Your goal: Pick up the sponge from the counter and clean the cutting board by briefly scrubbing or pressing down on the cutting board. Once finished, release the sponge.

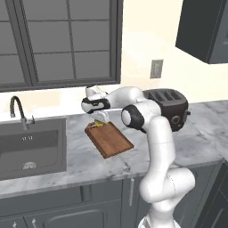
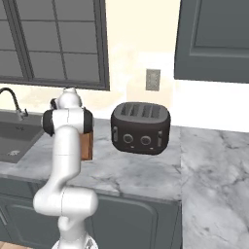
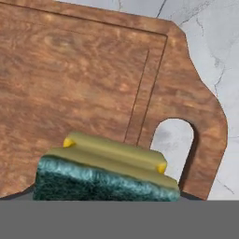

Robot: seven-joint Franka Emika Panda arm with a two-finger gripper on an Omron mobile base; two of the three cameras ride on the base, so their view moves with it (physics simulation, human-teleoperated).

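In the left base view we see our white arm reaching from the lower right toward the middle of the frame, its fingers (image 1: 100, 119) pointing down over the handle end of the flat rectangular reddish-brown wooden cutting board (image 1: 111, 140). The board lies diagonally on the long grey-white marbled stone counter (image 1: 178, 147), just right of the dark grey inset sink basin (image 1: 31, 149), with the curved black tap (image 1: 17, 111) at the left edge. A small yellow-and-green patch sits under the fingers at the board's upper left end: the small rectangular sponge with a dark green scrub face and yellow foam (image 1: 99, 124).

In the hand view the sponge (image 3: 105, 175) fills the lower centre of the frame, green layer nearest the bottom, yellow layer above it, in front of the board (image 3: 70, 84). The board's raised rim and its handle cut-out, with marbled counter (image 3: 212, 51) showing through, sit at the right centre. The fingertips themselves are hidden by the sponge, which looks clamped between them; whether it touches the board we cannot tell.

In the right base view a sliver of the board (image 2: 87, 146) shows behind our arm at centre left, and a black four-slot toaster (image 2: 141, 127) stands on the counter (image 2: 146, 175) in mid-frame.
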